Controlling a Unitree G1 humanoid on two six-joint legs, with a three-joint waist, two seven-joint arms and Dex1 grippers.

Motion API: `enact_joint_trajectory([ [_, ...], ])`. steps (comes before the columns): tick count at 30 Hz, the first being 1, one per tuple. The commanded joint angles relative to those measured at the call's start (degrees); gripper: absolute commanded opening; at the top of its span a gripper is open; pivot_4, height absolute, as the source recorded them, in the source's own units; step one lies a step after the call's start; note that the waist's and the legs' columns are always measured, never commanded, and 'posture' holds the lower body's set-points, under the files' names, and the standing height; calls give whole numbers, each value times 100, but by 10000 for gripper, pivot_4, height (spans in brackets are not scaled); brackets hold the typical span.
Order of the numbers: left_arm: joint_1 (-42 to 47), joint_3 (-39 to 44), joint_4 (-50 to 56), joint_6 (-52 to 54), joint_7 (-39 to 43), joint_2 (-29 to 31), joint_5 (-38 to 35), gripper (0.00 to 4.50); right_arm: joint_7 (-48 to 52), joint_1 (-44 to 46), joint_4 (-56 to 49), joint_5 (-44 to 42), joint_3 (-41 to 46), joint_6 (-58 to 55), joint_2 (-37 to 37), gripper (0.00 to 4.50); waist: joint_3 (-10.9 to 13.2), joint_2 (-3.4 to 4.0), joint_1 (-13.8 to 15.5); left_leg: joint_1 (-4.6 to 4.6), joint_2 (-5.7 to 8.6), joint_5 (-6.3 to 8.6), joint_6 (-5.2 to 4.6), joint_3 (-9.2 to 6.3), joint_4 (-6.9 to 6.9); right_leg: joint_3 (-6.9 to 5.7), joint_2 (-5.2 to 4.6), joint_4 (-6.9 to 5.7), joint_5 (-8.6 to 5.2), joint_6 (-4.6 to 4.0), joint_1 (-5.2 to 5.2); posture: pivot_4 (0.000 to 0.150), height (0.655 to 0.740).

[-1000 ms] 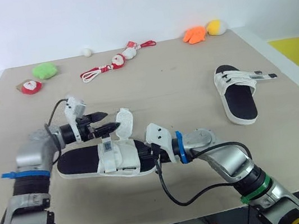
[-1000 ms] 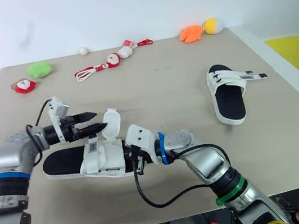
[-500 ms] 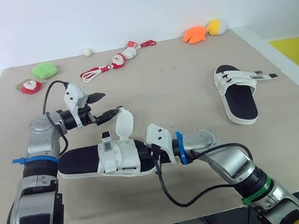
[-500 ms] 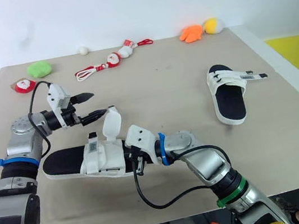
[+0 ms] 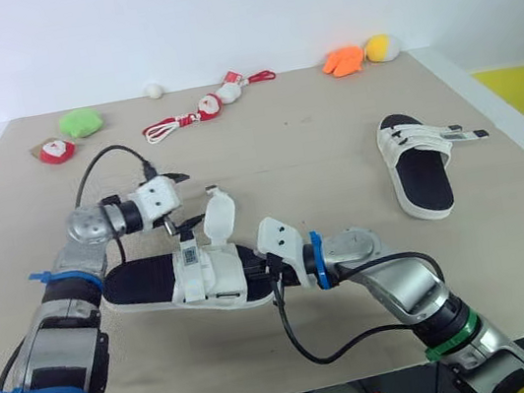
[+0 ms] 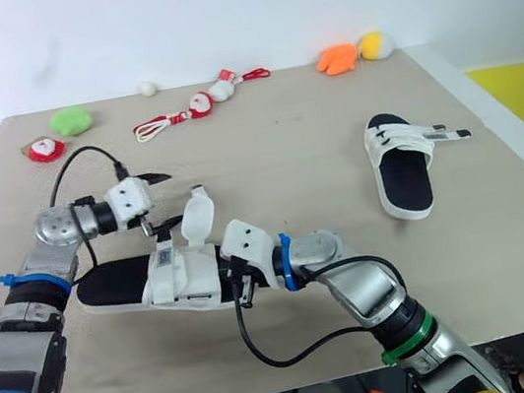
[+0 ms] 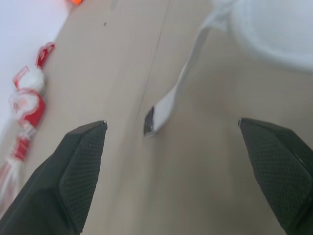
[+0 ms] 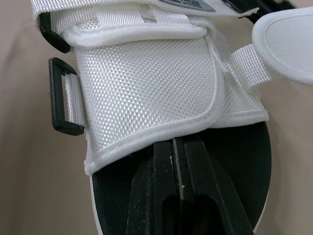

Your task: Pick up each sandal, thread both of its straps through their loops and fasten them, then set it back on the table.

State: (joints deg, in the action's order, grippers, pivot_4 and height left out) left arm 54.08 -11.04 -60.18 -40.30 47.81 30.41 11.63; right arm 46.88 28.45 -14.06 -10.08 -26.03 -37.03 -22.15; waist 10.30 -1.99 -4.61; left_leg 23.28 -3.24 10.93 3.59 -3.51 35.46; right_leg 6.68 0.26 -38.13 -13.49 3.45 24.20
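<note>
White webbing and a black footbed mark the near sandal (image 5: 181, 281), which lies flat on the table (image 5: 317, 168) at near left. Your right gripper (image 5: 259, 275) sits at the sandal's right end. Its fingers (image 8: 166, 196) are pressed together with nothing visible between them, and the tips rest on the footbed under the edge of the upper. Read this as steadying the sandal, not lifting it. Beside them, a black loop (image 8: 61, 98) on the upper has no strap through it.

Just beyond, one strap (image 5: 216, 219) stands up from the upper with its free end (image 7: 164, 107) loose. A second ago your left gripper (image 5: 180, 205) was open near that strap. It has since turned, and now hovers just left of the strap with its fingers wide apart, touching nothing. The threading is therefore not done, and you would likely need to take the strap end before feeding it to the loop.

Farther right and well apart, the far sandal (image 5: 415, 164) rests sole down. Its strap ends (image 5: 461, 133) poke out to the right and look unfastened.

Along the far edge, from left to right, lie:
- a red-and-white toy (image 5: 53, 151)
- a green plush (image 5: 79, 123)
- a small white ball (image 5: 153, 90)
- a corded Santa ornament (image 5: 208, 105)
- an orange toy (image 5: 341, 61)
- a yellow toy (image 5: 378, 47)

None of these obstructs the work. Only the left arm's black cable (image 5: 107, 159) arcs near the strap and might snag it.
</note>
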Motion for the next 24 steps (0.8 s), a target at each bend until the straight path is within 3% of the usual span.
enact_joint_trajectory([
  [1, 393, -361, -356, -511, -1038, 49, 787, 44588, -87, -90, 109, 152, -72, -135, -80, 0, 0, 0, -1, 0, 0, 0, 0, 0, 0, 1, 0, 0, 1, 1, 0, 1500, 7400],
  [3, 550, -564, -528, -574, -1551, 50, 1140, 44588, -91, -86, 101, 153, -63, -141, -84, 0, 0, 0, -1, 0, 0, 0, 0, 0, -1, 1, 1, 0, 1, 2, 1, 1500, 7400],
  [11, 787, -963, -821, -908, -2504, 113, 1742, 5843, -126, -107, 56, 151, -68, -172, -78, 0, 0, 0, 0, 1, 0, 0, 0, 1, -2, 1, 1, 0, -1, 5, 1, 1500, 7400],
  [12, 807, -1003, -825, -978, -2613, 128, 1813, 2951, -129, -106, 56, 147, -68, -170, -76, 0, 0, 0, 0, 1, 0, 0, 0, 1, -2, 1, 1, 0, -1, 5, 1, 1500, 7400],
  [14, 850, -1082, -819, -1100, -2846, 164, 1966, 1221, -132, -104, 61, 145, -70, -159, -73, 0, 0, 0, 1, 1, 0, 0, 0, 1, -1, 1, 1, 0, -1, 5, 1, 1500, 7400],
  [22, 1077, -1359, 325, -2551, -5753, 974, 3551, 1221, -90, -117, 61, 142, -92, -84, -97, 0, 3, -2, 13, 0, 0, -1, 3, 1, -3, 3, -2, 0, 0, 13, 1, 1500, 7400],
  [24, 1058, -1401, 415, -2742, -6065, 1079, 3722, 1221, -79, -119, 62, 135, -93, -76, -105, 0, 2, -2, 13, 0, 0, -2, 6, 4, -3, 3, -4, 1, 1, 15, 2, 1500, 7400],
])
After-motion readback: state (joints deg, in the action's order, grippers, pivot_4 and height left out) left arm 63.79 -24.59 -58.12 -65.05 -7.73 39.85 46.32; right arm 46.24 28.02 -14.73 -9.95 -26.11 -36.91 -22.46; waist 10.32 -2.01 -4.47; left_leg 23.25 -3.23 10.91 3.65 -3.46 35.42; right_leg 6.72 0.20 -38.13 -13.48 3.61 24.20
